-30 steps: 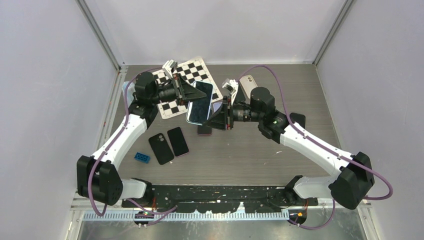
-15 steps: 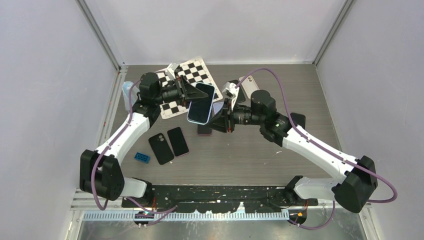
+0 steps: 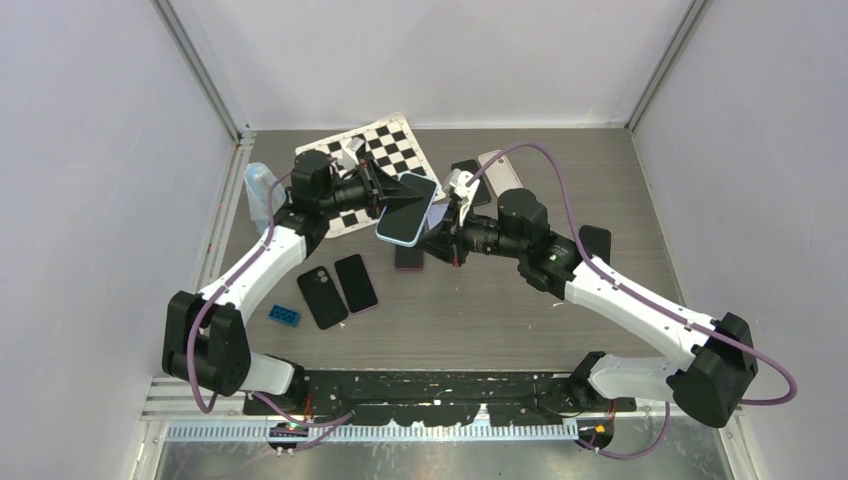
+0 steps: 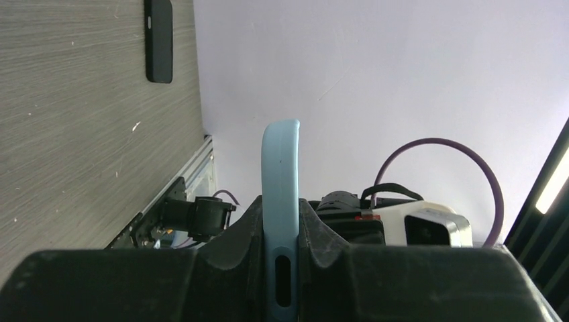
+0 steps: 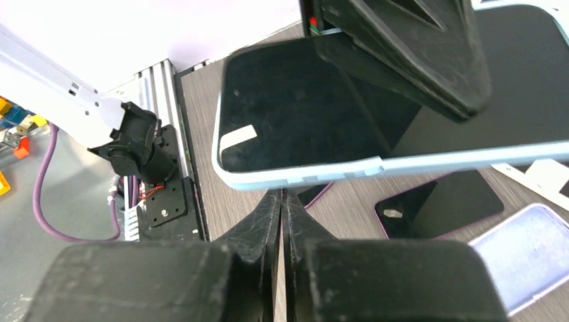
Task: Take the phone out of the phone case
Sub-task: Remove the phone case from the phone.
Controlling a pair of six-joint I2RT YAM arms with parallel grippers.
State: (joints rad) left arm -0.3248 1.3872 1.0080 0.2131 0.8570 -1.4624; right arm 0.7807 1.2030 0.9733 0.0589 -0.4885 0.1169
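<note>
Holding phone in blue case mid-air over counter here: my left fingers pinching case across both faces, right fingers pressed together, tips right at case's side rim.

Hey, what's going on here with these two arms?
The left gripper is clamped on a phone in a light blue case, holding it up off the table. The right gripper is shut, its fingertips right at the case's side edge, apparently to pry the phone loose. The phone is still in the case. Two dark phones lie below.
</note>
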